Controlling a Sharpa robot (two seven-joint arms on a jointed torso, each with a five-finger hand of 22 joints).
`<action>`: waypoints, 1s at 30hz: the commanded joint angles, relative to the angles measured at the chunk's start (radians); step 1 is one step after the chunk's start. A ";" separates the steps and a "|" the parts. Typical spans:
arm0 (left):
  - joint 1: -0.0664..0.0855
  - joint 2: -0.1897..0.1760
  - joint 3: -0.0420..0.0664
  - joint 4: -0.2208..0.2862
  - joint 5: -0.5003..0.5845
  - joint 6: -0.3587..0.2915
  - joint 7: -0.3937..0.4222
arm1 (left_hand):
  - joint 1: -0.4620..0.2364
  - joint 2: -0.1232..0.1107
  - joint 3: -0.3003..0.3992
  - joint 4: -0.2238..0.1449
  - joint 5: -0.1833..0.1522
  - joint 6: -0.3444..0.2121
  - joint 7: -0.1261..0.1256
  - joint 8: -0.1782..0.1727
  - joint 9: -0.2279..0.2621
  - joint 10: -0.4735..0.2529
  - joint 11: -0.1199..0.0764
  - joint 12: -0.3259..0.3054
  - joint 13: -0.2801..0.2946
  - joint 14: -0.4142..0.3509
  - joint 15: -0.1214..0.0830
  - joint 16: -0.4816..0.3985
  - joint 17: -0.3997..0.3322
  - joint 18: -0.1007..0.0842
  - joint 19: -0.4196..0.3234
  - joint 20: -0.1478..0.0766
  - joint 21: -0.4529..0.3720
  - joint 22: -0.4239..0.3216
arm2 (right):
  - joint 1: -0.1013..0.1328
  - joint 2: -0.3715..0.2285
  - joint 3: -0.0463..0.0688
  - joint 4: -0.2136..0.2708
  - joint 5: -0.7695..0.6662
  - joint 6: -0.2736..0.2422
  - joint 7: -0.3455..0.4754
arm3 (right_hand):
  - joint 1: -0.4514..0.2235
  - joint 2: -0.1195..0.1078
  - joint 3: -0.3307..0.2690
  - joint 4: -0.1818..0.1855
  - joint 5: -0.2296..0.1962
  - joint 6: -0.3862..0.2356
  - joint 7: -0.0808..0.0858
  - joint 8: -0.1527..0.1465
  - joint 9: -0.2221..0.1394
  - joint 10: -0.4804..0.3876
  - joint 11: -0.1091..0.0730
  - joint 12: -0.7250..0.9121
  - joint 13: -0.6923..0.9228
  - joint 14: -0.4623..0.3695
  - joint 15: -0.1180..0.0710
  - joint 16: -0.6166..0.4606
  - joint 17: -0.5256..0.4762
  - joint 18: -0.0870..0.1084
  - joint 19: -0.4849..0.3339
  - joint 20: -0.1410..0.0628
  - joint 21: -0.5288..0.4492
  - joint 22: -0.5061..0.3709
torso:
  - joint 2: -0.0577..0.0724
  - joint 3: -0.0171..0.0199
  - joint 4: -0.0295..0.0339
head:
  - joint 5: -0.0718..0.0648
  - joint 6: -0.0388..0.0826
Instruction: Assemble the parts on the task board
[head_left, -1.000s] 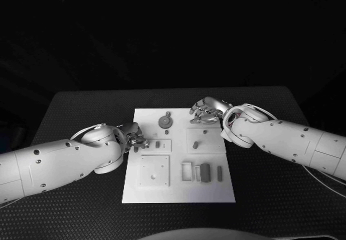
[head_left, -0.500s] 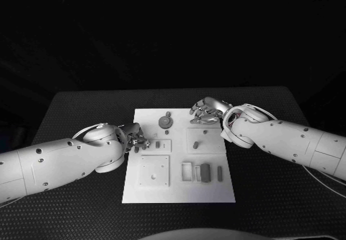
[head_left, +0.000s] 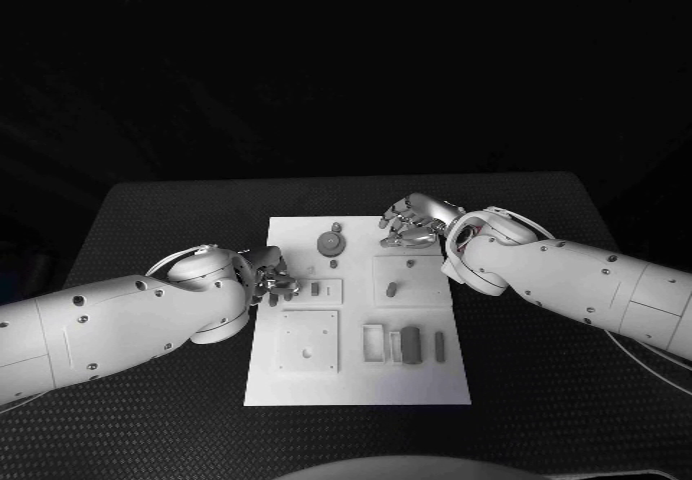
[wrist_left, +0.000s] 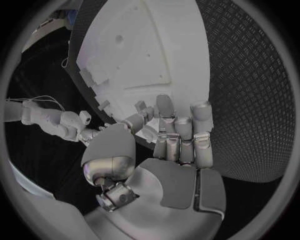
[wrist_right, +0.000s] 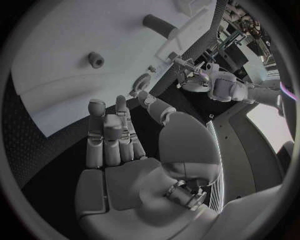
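You've got two chunky white glossy plastic arms here, the left arm (head_left: 108, 325) and the right arm (head_left: 591, 280), both dotted with small dark screw heads along the shells. Each ends in a rounded white wrist cuff, then a silver metallic many-fingered left hand (head_left: 267, 277) and right hand (head_left: 414, 222) (segmented fingers, smooth domed thumb base). A thin pale cable (head_left: 642, 362) trails under your right forearm.
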 joint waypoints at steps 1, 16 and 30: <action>-0.008 0.002 -0.006 0.001 -0.003 0.049 -0.010 | 0.000 0.007 0.005 0.000 -0.003 0.085 -0.018 0.007 -0.001 -0.013 -0.020 0.007 -0.001 0.055 -0.060 0.004 0.000 0.056 0.023 -0.025 0.005 0.022 | -0.001 0.000 0.000 0.001 -0.002 0.004 0.008 | -0.005 0.000 -0.001 0.003 0.001 -0.002 0.008 0.006 -0.002 -0.001 0.006 0.005 0.002 -0.007 0.001 -0.004 -0.001 0.059 0.001 -0.009 -0.004 0.020 | 0.000 -0.0007 0.0006 | 0.000 -0.001; -0.008 0.001 -0.006 -0.001 0.005 0.039 -0.008 | -0.076 -0.054 -0.116 0.059 -0.039 0.078 -0.018 0.001 0.022 -0.015 -0.020 0.013 -0.023 0.053 -0.061 0.004 -0.003 0.058 0.014 -0.028 0.010 0.018 | -0.001 0.000 0.000 0.002 -0.001 0.004 0.007 | -0.005 0.000 -0.001 0.002 0.001 -0.002 0.008 0.007 -0.002 -0.001 0.006 0.005 0.002 -0.007 0.001 -0.005 -0.001 0.059 0.001 -0.009 -0.004 0.020 | 0.000 -0.0008 0.0003 | 0.000 -0.001; -0.008 -0.005 -0.006 0.001 0.006 0.018 -0.005 | -0.078 -0.071 -0.130 0.096 -0.051 0.077 -0.019 -0.002 0.028 -0.016 -0.021 0.015 -0.030 0.052 -0.062 0.003 -0.004 0.062 0.011 -0.029 0.008 0.018 | -0.001 0.000 0.000 0.001 -0.001 0.003 0.008 | -0.005 0.000 -0.001 0.002 0.001 -0.002 0.008 0.007 -0.002 -0.001 0.006 0.005 0.002 -0.007 0.001 -0.005 -0.001 0.059 0.001 -0.009 -0.004 0.020 | 0.000 -0.0006 -0.0002 | 0.000 0.001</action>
